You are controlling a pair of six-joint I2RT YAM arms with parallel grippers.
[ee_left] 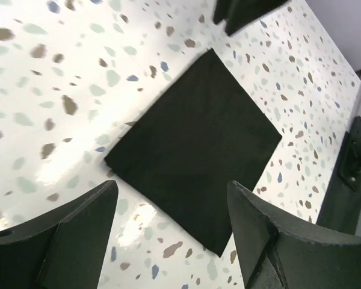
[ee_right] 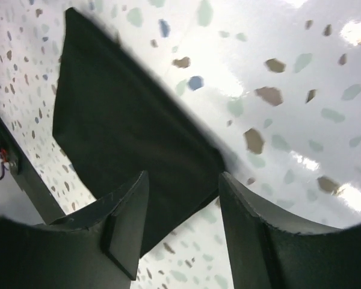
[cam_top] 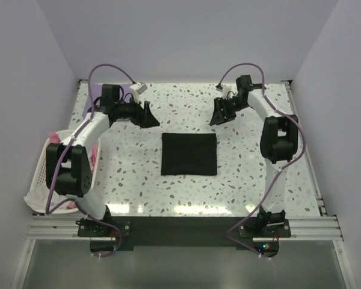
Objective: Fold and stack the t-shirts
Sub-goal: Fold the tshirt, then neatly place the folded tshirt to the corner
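Note:
A black t-shirt, folded into a flat square, lies in the middle of the speckled table. My left gripper hovers just beyond its far left corner, jaws open with nothing between them. The left wrist view looks past the open left gripper onto the black t-shirt. My right gripper hangs off the far right corner, also open and holding nothing. In the right wrist view the right gripper sits above the edge of the black t-shirt. A strip of lavender cloth shows behind the left arm.
A white lattice laundry basket stands at the left edge, with pink cloth and white cloth hanging from it. White walls close in the back and both sides. The arm bases are bolted along the near rail.

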